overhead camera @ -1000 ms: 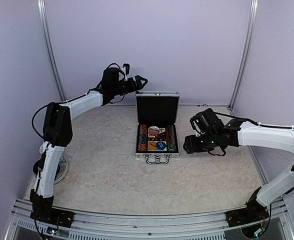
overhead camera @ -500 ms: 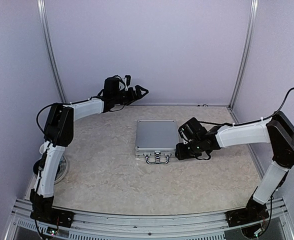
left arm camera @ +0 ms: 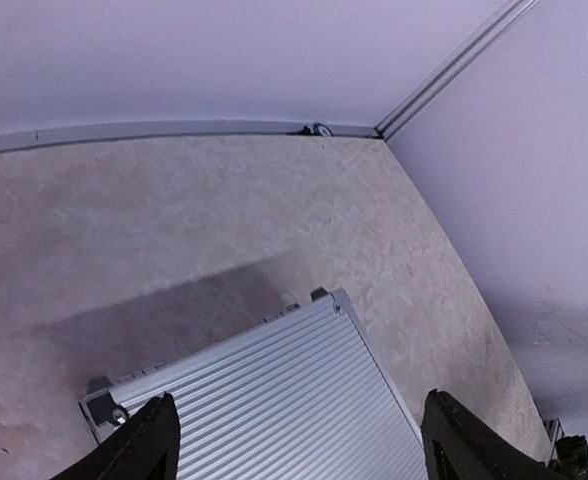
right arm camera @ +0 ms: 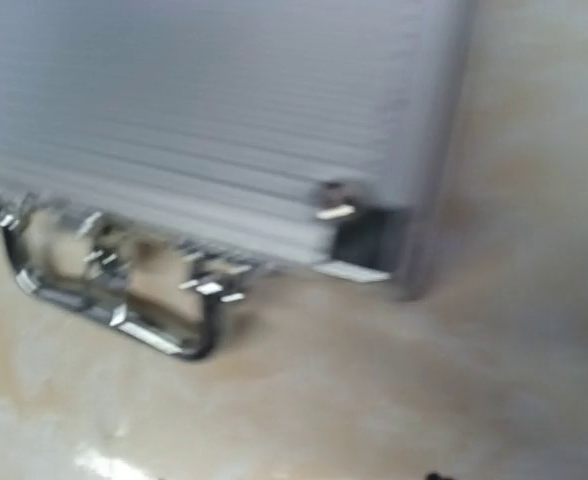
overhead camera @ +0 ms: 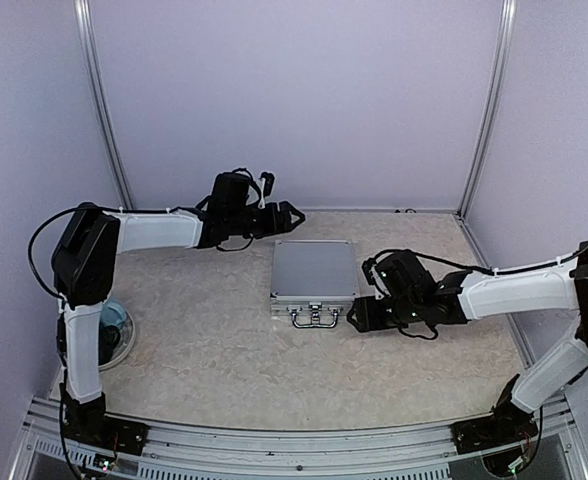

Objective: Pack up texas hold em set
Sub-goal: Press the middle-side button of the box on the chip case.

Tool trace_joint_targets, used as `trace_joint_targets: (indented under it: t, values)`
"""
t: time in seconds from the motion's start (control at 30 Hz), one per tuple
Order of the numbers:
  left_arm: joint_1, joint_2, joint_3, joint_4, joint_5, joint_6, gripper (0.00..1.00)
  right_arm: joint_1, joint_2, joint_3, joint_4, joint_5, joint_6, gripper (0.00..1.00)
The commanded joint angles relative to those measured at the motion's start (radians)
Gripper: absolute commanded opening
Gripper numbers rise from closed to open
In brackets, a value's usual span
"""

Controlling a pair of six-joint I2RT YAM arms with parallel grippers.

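The texas hold em set is a silver ribbed briefcase [overhead camera: 314, 272] lying shut on the table, its chrome handle [overhead camera: 314, 318] toward me. The contents are hidden inside. My left gripper [overhead camera: 292, 213] hovers just behind the case's back left edge. In the left wrist view that gripper [left arm camera: 299, 400] is open, its dark fingertips [left arm camera: 159, 425] wide apart over the lid [left arm camera: 274, 390], touching nothing. My right gripper [overhead camera: 359, 318] sits low at the case's front right corner. The blurred right wrist view shows the case [right arm camera: 224, 100], its handle [right arm camera: 114, 290] and a corner latch [right arm camera: 339, 212], but not the fingers.
A clear plate with a blue cup [overhead camera: 114, 328] stands at the left, partly behind the left arm. Pale walls with metal posts [overhead camera: 492, 100] close in the back and sides. A cable fitting [left arm camera: 317, 129] sits in the far corner.
The case lid stood upright and open a second ago and is now shut. My left gripper has dropped toward the case's back edge. My right gripper has moved to the front right corner.
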Motion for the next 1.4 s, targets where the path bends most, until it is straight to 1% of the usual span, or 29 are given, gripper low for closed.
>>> trace_joint_targets:
  t: [0.0,0.07,0.17,0.3,0.37,0.4,0.67,0.83,1.07,1.2,1.37]
  values:
    - [-0.077,-0.066,-0.124,-0.012,-0.091,0.060,0.72,0.020,0.094,-0.021,0.172,-0.083,0.046,0.56]
    - [-0.107,-0.076,-0.164,-0.014,-0.091,0.068,0.65,0.020,0.132,-0.022,0.243,-0.153,0.073,0.57]
    - [-0.137,-0.085,-0.219,-0.004,-0.090,0.065,0.58,0.033,0.175,-0.016,0.323,-0.210,0.095,0.57]
    - [-0.141,-0.073,-0.279,0.031,-0.045,0.036,0.41,0.055,0.222,0.039,0.334,-0.216,0.092,0.57]
    - [-0.141,-0.070,-0.306,0.047,-0.037,0.026,0.36,0.065,0.249,0.075,0.322,-0.210,0.087,0.56]
    - [-0.141,-0.070,-0.321,0.057,-0.034,0.022,0.35,0.067,0.263,0.091,0.316,-0.208,0.087,0.56]
    - [-0.132,-0.086,-0.393,0.107,-0.011,-0.002,0.33,0.082,0.354,0.163,0.286,-0.202,0.106,0.56]
    - [-0.129,-0.097,-0.416,0.130,0.006,-0.012,0.31,0.085,0.393,0.196,0.256,-0.157,0.110,0.57]
    - [-0.127,-0.139,-0.449,0.146,0.002,-0.021,0.31,0.085,0.459,0.239,0.270,-0.186,0.111,0.58]
    - [-0.125,-0.161,-0.454,0.138,-0.004,-0.018,0.31,0.084,0.447,0.218,0.337,-0.243,0.138,0.58]
    - [-0.125,-0.183,-0.464,0.136,-0.006,-0.020,0.31,0.083,0.372,0.176,0.417,-0.299,0.179,0.58]
